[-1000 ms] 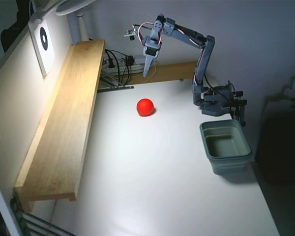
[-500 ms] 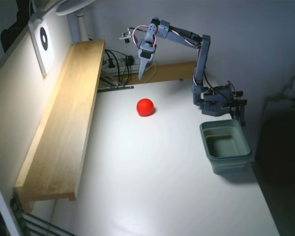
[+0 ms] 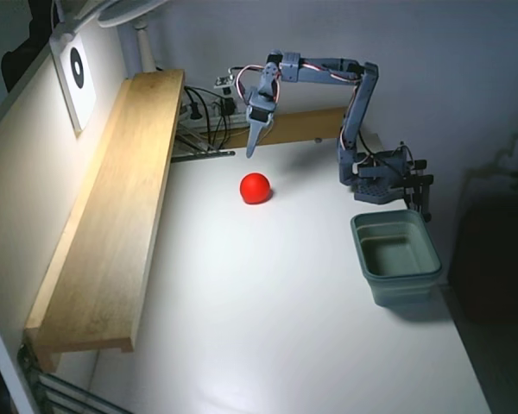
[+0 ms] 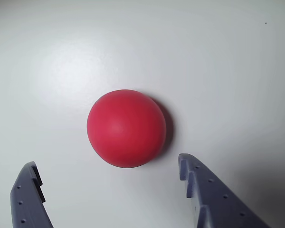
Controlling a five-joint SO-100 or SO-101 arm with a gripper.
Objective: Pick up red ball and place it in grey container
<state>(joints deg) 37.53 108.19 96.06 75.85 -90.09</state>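
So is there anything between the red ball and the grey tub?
No. In the fixed view, only bare white table lies between the red ball and the grey container.

red ball (image 3: 255, 188) on table | grey container (image 3: 396, 256) upright, well apart
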